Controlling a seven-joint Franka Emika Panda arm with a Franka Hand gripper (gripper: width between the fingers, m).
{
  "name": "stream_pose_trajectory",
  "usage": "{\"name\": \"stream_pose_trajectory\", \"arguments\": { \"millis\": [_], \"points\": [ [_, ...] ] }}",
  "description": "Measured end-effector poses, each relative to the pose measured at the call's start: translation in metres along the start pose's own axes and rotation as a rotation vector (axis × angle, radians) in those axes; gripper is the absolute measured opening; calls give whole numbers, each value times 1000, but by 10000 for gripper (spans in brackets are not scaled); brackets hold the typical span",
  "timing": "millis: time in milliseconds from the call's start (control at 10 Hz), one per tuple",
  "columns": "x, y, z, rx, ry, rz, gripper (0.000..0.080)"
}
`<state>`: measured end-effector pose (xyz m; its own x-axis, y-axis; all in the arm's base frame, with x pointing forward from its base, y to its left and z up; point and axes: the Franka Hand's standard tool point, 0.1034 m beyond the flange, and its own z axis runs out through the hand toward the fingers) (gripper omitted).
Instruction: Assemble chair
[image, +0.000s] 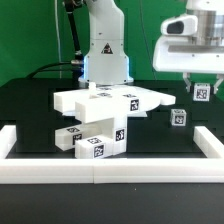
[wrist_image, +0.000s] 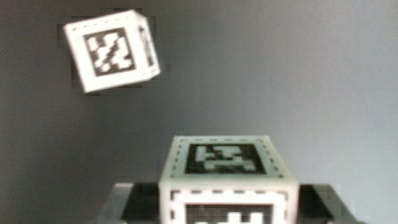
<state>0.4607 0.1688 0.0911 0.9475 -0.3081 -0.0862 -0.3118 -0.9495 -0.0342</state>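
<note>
My gripper (image: 201, 88) hangs at the exterior view's right, above the black table, shut on a small white tagged cube (image: 201, 93). In the wrist view the cube (wrist_image: 224, 165) sits between the two dark fingers (wrist_image: 135, 200), with its tagged faces showing. A second small tagged cube (image: 178, 117) stands on the table below and to the left of the held one. It also shows in the wrist view (wrist_image: 116, 50). The other chair pieces (image: 100, 120), a flat slab, bars and blocks with tags, lie piled at the centre and left.
A long low white border rail (image: 100, 172) runs along the front and up both sides of the table. The robot's white base (image: 105, 50) stands at the back centre, behind the pile.
</note>
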Motion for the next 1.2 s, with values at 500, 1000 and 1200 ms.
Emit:
{"name": "stream_pose_trajectory", "arguments": {
  "millis": [500,1000,1200],
  "points": [
    [1,3,2,-4,1,-15,287],
    [43,39,-53,20,8,-139,287],
    [41,38,-49,18,12,-135,287]
  ]
}}
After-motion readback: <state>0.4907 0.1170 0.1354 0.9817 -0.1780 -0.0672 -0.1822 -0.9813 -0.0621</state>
